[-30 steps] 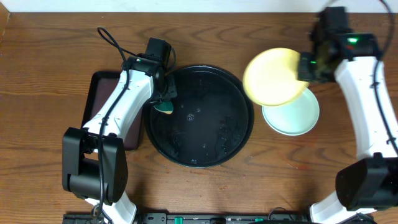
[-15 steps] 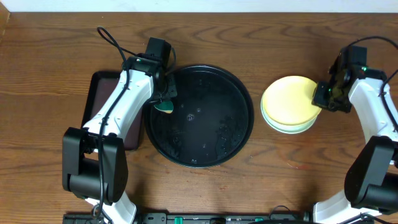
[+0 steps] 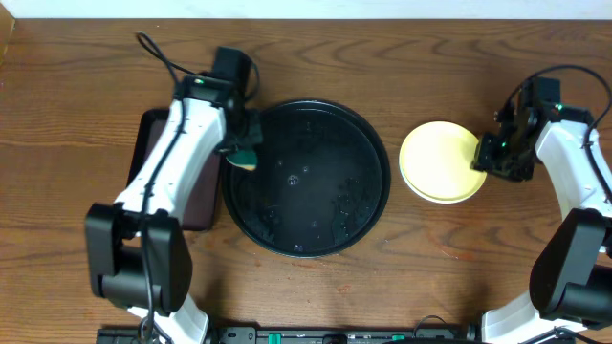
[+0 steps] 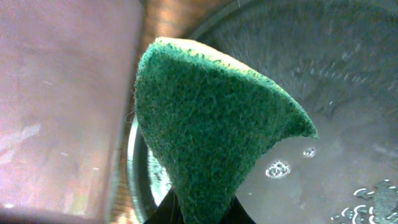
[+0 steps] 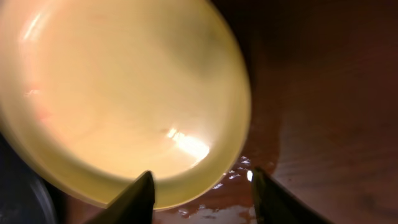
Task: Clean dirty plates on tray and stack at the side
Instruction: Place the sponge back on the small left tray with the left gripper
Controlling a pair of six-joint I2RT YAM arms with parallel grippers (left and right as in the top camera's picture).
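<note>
One yellow plate (image 3: 440, 162) now sits stacked right of the tray (image 3: 306, 220); right jaws released, left jaws clenching the sponge (image 3: 247, 162); task looks nearly done.

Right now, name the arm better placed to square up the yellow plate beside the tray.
Right. The right end effector sits open at the yellow plate rim, while the left end effector is across the black tray, shut on a green sponge.
</note>
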